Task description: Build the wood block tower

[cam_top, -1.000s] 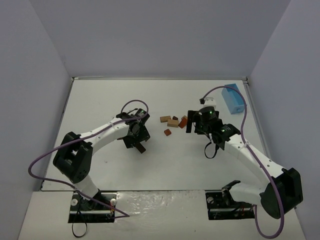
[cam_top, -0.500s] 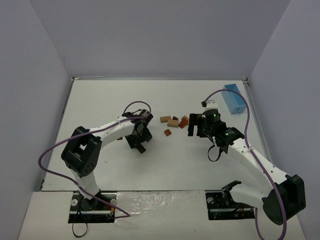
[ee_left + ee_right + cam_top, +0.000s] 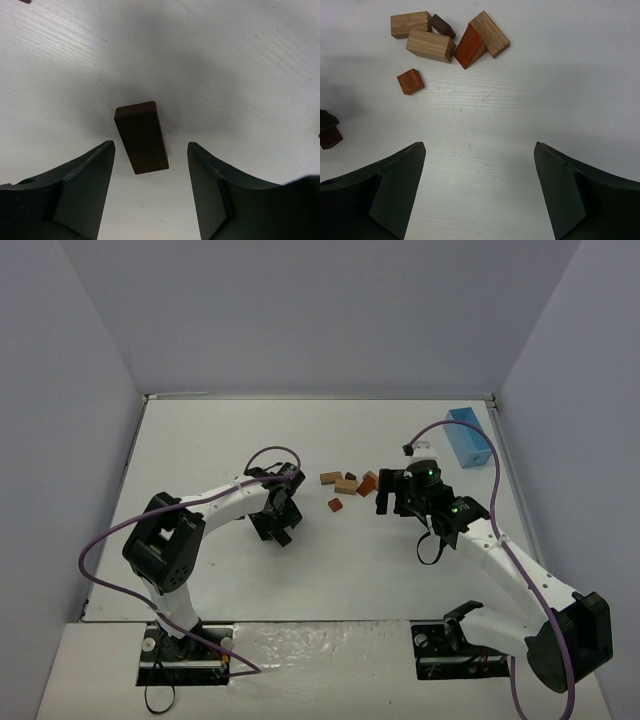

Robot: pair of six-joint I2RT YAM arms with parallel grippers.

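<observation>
Dark brown wooden cuboid block (image 3: 141, 137) lies flat on the white table (image 3: 240, 60) right between the parted, not-touching jaws of the left gripper (image 3: 150, 146), long axis along the fingers but slightly skewed, so lefty's nearer, while the right gripper (image 3: 480, 147) gapes empty.

The block (image 3: 141, 137) in the left wrist view is plain dark brown. The right wrist view shows three pale tan blocks (image 3: 430, 45) with visible grain, a reddish-orange wedge (image 3: 469, 47), a reddish-brown cube (image 3: 410, 81) and a small dark brown piece (image 3: 442, 25). The table (image 3: 520, 110) is white with faint grain streaks, the box (image 3: 466, 438) light blue, the cables (image 3: 84, 558) purple, the arms (image 3: 505, 565) white and black.
</observation>
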